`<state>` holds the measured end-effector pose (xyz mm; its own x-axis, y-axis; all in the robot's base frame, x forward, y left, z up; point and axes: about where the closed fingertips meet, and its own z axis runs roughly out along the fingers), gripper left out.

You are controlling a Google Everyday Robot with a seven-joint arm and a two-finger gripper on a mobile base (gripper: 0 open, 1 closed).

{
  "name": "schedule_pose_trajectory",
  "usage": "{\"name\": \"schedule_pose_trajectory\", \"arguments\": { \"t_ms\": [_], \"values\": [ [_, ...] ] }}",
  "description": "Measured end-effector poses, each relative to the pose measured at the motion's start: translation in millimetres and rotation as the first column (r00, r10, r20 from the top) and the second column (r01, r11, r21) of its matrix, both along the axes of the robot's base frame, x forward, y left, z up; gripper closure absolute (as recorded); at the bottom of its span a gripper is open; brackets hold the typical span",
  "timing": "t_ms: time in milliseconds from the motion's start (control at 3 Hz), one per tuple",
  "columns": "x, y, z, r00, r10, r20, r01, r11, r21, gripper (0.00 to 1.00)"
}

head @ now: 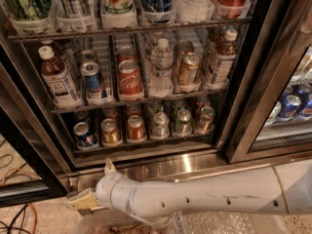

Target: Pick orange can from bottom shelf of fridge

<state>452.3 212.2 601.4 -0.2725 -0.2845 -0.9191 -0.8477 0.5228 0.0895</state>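
The orange can [110, 131], golden amber with a silver top, stands second from the left on the fridge's bottom shelf [146, 145]. A blue can [84, 134] is on its left and a redder orange-red can [135, 128] on its right. The fridge [242, 106] door is open. My gripper [87, 199] is low at the bottom left, in front of the steel base panel [180, 166], below and left of the orange can and well apart from it. It holds nothing. The white arm [204, 199] runs in from the right.
Silver-green cans [158, 126] and a brown can [204, 119] fill the shelf's right lanes. Taller shelves above hold bottles and cans. A second glass door [287, 106] with blue cans is at the right. Cables [19, 213] lie on the floor at left.
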Motion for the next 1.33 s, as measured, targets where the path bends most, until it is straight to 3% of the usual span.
{"name": "schedule_pose_trajectory", "arguments": {
  "t_ms": [333,667,1000,1333],
  "values": [
    [18,-10,3,0.996,-0.081,0.037,0.081,0.997,-0.005,0.0],
    [19,-10,3,0.996,-0.081,0.038,0.082,0.997,-0.005,0.0],
    [25,-5,-4,0.9922,-0.12,0.033,0.12,0.993,0.012,0.0],
    [42,-5,-13,0.9791,-0.198,0.045,0.198,0.98,0.007,0.0]
  ]
}}
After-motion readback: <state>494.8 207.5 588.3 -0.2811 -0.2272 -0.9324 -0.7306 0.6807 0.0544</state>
